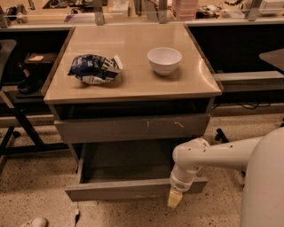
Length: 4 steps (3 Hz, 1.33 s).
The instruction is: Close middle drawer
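Observation:
The middle drawer [120, 190] is pulled far out from the cabinet, and its grey interior [128, 162] shows empty. Its plain grey front faces me, low in the view. Above it is the top front [133, 127] with pale scratch marks, which sits in line with the cabinet. My gripper [175, 198] hangs down from the white arm [213, 155] at the right part of the middle drawer's front, right against its outer face. The third front is hidden below the open drawer.
On the tan cabinet top [133, 84] lie a blue and white snack bag [94, 69] at the left and a white bowl [164, 60] at the right. A dark chair base [17, 133] stands to the left. A counter with clutter [133, 9] runs behind.

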Tool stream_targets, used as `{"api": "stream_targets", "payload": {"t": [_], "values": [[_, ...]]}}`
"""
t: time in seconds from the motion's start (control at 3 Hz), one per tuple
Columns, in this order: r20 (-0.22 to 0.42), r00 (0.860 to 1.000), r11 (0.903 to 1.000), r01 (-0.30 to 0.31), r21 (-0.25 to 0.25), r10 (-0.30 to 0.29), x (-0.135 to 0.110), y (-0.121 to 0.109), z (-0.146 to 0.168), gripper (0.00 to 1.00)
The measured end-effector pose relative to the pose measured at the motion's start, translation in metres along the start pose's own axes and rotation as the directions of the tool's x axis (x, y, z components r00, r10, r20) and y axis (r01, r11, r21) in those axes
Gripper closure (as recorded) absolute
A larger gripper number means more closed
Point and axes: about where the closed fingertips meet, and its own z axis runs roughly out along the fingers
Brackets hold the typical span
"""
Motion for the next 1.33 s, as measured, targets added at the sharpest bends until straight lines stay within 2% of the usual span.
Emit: {"api": "stream_targets", "payload": {"t": [0.33, 0.67, 1.0, 1.33], "values": [[0.000, 1.000, 1.0000, 0.000, 0.000, 0.000, 0.0000, 0.0000, 0.0001, 0.00], [0.000, 1.000, 1.0000, 0.000, 0.000, 0.000, 0.0000, 0.0000, 0.0001, 0.00], [0.000, 1.000, 1.0000, 0.000, 0.000, 0.000, 0.0000, 0.0001, 0.0001, 0.10], [0.000, 1.000, 1.0000, 0.000, 0.000, 0.000, 0.0000, 0.0001, 0.0001, 0.34]]}}
